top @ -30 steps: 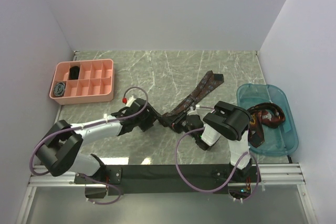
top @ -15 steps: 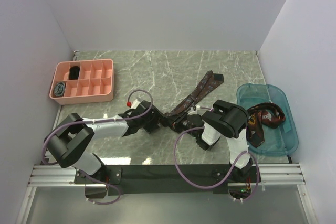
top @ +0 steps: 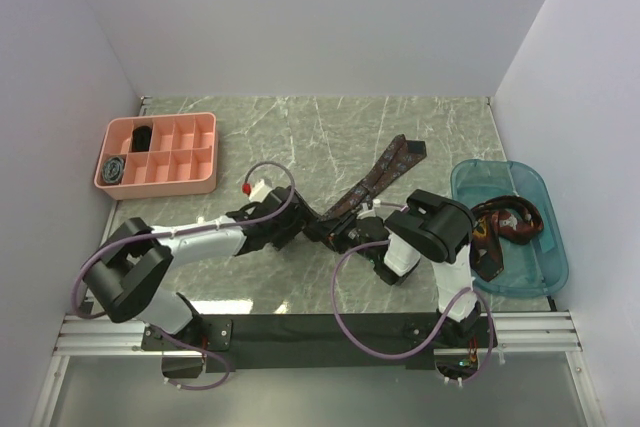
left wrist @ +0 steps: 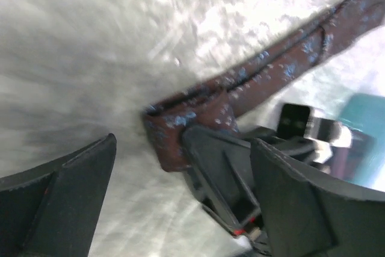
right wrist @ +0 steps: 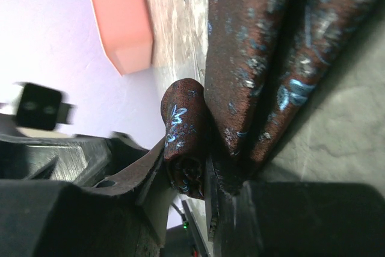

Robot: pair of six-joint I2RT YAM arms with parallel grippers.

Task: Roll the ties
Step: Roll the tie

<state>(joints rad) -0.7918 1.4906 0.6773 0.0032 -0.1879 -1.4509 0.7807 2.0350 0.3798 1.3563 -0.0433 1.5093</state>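
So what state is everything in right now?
maroon tie: near end rolled a few turns, rest lying flat.
left gripper: open, holding nothing.
right gripper: shut on the maroon tie's rolled end.
pink tray: holds two coiled ties.
blue bin: holds loose ties.

The marbled table (top: pixel 300 132) bears a pink tray (top: pixel 160 188), a maroon tie (top: pixel 385 169) and a teal bin (top: pixel 525 272).

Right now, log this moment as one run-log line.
left claw: open, facing rolled end, gripping nothing | right claw: shut on maroon tie at its rolled end | roll: just started, remaining length flat on table
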